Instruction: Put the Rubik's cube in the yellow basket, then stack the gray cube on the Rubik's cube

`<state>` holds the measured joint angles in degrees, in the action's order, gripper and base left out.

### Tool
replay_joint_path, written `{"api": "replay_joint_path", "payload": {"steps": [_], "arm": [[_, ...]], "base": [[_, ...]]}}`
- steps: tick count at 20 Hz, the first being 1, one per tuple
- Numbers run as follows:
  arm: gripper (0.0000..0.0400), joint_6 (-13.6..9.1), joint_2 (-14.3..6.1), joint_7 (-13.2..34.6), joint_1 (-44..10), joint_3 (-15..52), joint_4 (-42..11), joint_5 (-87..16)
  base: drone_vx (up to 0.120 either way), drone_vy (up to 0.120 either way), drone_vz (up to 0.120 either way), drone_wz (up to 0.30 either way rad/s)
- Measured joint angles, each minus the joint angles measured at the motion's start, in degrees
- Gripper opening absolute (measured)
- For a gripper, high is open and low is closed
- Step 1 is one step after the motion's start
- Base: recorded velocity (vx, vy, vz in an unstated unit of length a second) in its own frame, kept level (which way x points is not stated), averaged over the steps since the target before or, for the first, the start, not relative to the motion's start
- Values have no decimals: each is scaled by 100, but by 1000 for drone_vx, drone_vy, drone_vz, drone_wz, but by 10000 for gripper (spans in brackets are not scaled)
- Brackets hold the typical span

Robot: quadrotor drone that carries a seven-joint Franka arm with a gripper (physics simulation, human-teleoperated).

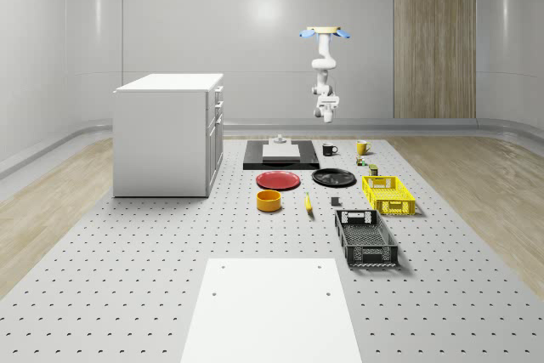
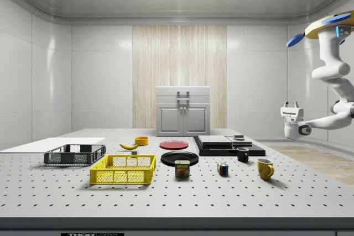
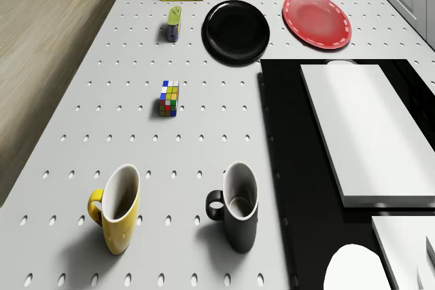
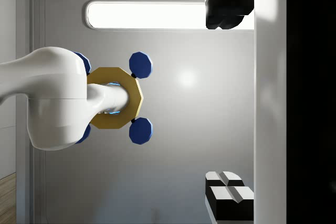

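Rubik's cube point(image 3: 169, 98): sitting on the bench point(image 1: 170, 244) by itself, near the can point(image 3: 175, 23) and the two mugs — nothing is touching it.
Yellow basket point(image 1: 388, 194): lying on the bench, well apart from the Rubik's cube, with the can between them. Nothing can be seen inside it.
Gray cube point(image 1: 335, 201): a small block resting on the bench just beside the yellow basket, between it and the banana point(image 1: 308, 202).
Drone point(image 1: 323, 32): hovering high in the air, past the far end of the bench, above the black mat point(image 1: 280, 157) and the mugs.
Arm point(image 1: 322, 70): hanging down from the drone and bending sideways.
Hand point(image 2: 291, 105): floating high over the bench, pointing up. Its fingers point(image 4: 229, 195) are standing wide apart — holding nothing.
Yellow mug point(image 3: 118, 208): standing upright beside the black mug point(image 3: 238, 205).
Black basket point(image 1: 365, 238): lying next to the yellow basket, closer to the white sheet point(image 1: 268, 308).
Plates: a red plate point(image 1: 279, 180) and a black plate point(image 1: 334, 178) are lying side by side.
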<state>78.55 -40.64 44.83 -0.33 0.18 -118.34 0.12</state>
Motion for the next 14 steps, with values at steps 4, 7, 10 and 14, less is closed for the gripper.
{"api": "replay_joint_path", "payload": {"steps": [4, 7, 10, 14], "arm": [[400, -44, 32, -2, -4, 2, 94, 1], [400, -51, 39, -3, -7, 4, 121, 2], [400, -49, 37, -4, -9, 6, 130, 2], [400, -38, 30, -5, -12, 8, 129, 2]], "base": [[90, 120, 0, 0], [120, 120, 0, 0], [120, 120, 0, 0], [120, 120, 0, 0]]}}
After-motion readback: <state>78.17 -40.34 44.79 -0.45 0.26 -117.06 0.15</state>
